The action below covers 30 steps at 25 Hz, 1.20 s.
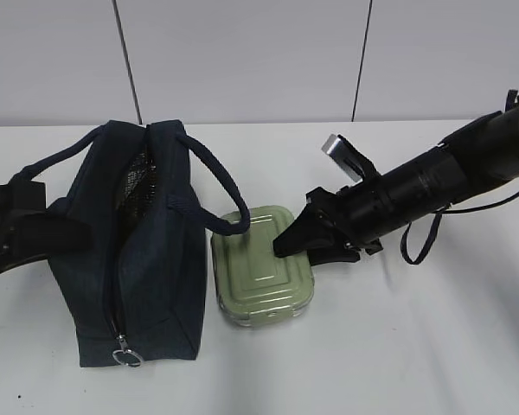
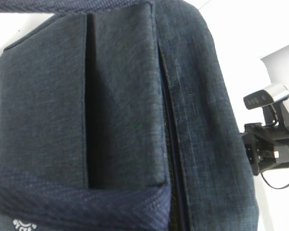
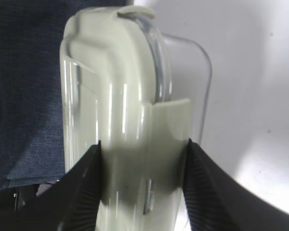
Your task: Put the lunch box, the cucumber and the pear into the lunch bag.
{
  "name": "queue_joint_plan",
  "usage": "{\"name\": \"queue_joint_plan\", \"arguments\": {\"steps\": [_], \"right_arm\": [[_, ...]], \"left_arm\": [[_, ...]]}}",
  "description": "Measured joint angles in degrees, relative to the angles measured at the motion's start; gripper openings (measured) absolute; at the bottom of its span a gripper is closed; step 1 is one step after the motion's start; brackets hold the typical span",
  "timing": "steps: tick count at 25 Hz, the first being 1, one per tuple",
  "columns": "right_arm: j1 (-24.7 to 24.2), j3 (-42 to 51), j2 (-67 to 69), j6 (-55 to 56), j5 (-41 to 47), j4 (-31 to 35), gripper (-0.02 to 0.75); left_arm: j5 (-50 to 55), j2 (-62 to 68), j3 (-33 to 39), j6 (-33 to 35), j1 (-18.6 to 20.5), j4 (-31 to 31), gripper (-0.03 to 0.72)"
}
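The navy lunch bag (image 1: 156, 259) stands on the left of the white table, its top partly open, with the ring pull (image 1: 125, 354) at the near end. It fills the left wrist view (image 2: 125, 96), where a strap (image 2: 77, 207) crosses the bottom. My left gripper (image 1: 13, 226) is against the bag's left side, and its jaws are hidden. The sage-green lunch box (image 1: 259, 268) lies flat just right of the bag. My right gripper (image 1: 307, 246) is gripping the box's far right end, with both pads (image 3: 89, 183) pressed on the box's clasp side (image 3: 135, 134). The cucumber and pear are out of view.
One bag handle (image 1: 212, 186) arcs over toward the lunch box's far left corner. The right arm and its camera show at the right edge of the left wrist view (image 2: 272, 144). Bare white tabletop (image 1: 415, 346) lies to the front right, with a panelled wall behind.
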Motion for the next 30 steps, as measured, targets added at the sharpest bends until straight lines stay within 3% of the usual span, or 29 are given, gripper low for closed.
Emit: {"name": "queue_joint_plan", "arguments": {"steps": [16, 24, 30], "right_arm": [[-11.0, -6.5, 0.1, 2.2, 6.9, -2.1, 0.368], [-11.5, -16.1, -0.1, 7.9, 7.7, -1.8, 0.368], [-11.2, -20.6, -3.3, 10.3, 8.3, 2.9, 0.368]], "left_arm": [[0.6, 0.0, 0.0, 0.0, 0.0, 0.0, -0.019], [0.6, 0.0, 0.0, 0.0, 0.0, 0.0, -0.019], [0.6, 0.0, 0.0, 0.0, 0.0, 0.0, -0.019]]}}
